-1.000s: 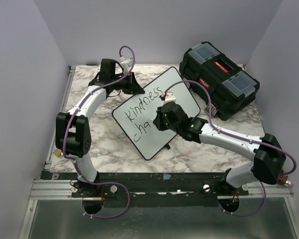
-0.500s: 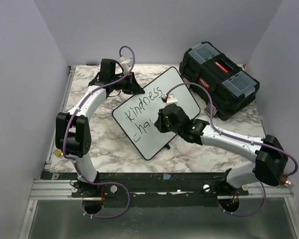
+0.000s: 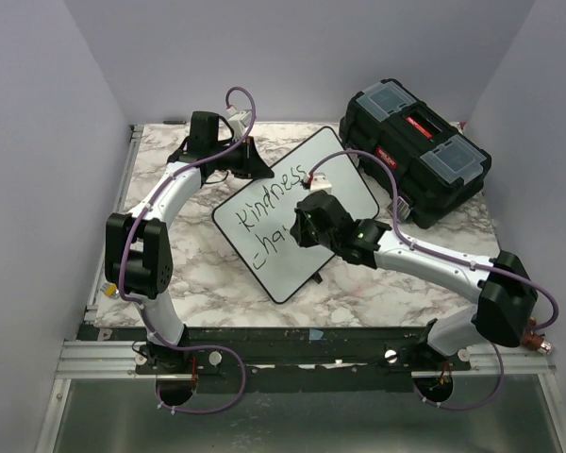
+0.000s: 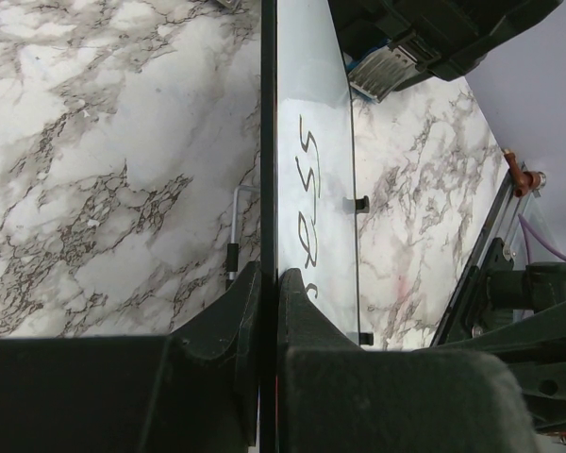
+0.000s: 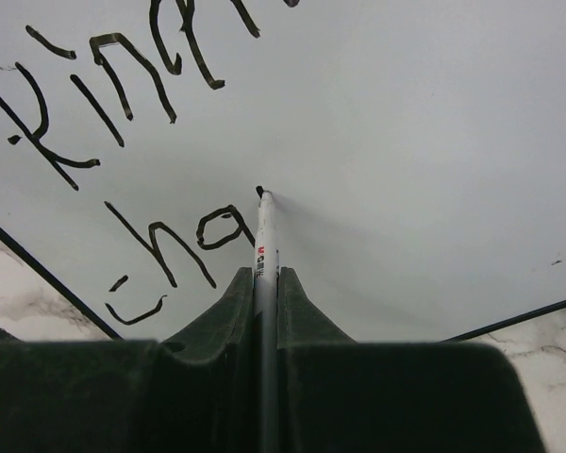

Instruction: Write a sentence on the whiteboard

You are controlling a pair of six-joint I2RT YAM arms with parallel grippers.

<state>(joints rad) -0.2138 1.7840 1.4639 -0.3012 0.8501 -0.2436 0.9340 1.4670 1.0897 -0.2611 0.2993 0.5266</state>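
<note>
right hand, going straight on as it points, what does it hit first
The whiteboard, beside the "cha" lettering; the marker in the right hand leads, its tip seemingly at the surface.

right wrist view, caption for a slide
Right tool pinching a marker, tip on the whiteboard beside the "cha" of the sentence.

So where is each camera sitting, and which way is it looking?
Top camera: high behind the arms, looking down at the table; both whole arms show.
Left wrist: rides the left arm, looks along the left pincer, shut on the whiteboard edge.
Right wrist: rides the right arm, looks down the right pincer and its marker at the sentence.
All three share the whiteboard.
</note>
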